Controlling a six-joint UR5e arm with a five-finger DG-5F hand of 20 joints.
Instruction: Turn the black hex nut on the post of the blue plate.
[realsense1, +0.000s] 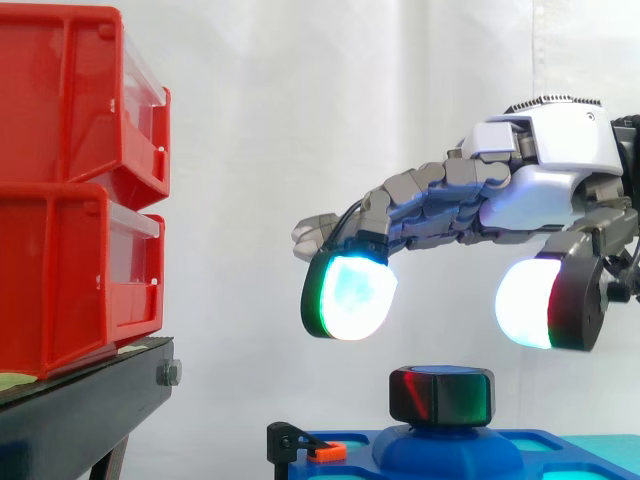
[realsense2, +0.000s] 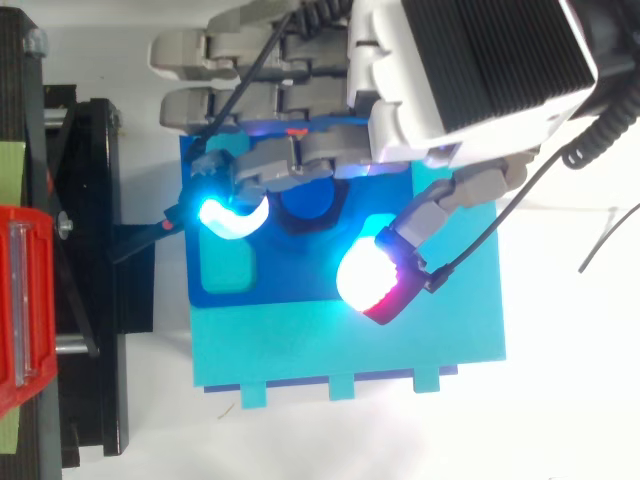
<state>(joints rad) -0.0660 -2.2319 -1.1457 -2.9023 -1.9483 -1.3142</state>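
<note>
Above the nut (realsense1: 441, 396) the hand (realsense1: 540, 195) hovers, clear of it. Fingers (realsense1: 350, 295) spread wide, holding nothing: one glowing pad at 10 o'clock of the nut, the other at 2. Nut sits on its post, mid blue plate (realsense1: 545, 455). Judgement: descend straight toward 6 o'clock, nut centred, then close pads on opposite flats before twisting.

At the left, an upper red bin (realsense1: 70, 100) rests stacked on a lower red bin (realsense1: 70, 280), each with a clear front panel. They sit on a black stand (realsense1: 90, 400) with a bolt head (realsense1: 168, 373) on its side. A pale green sheet (realsense1: 15, 378) lies between the lower bin and the stand. A white curtain (realsense1: 300, 120) hangs behind. Seen from above, a teal slab (realsense2: 350, 345) lies on a white surface (realsense2: 560, 400).
</note>
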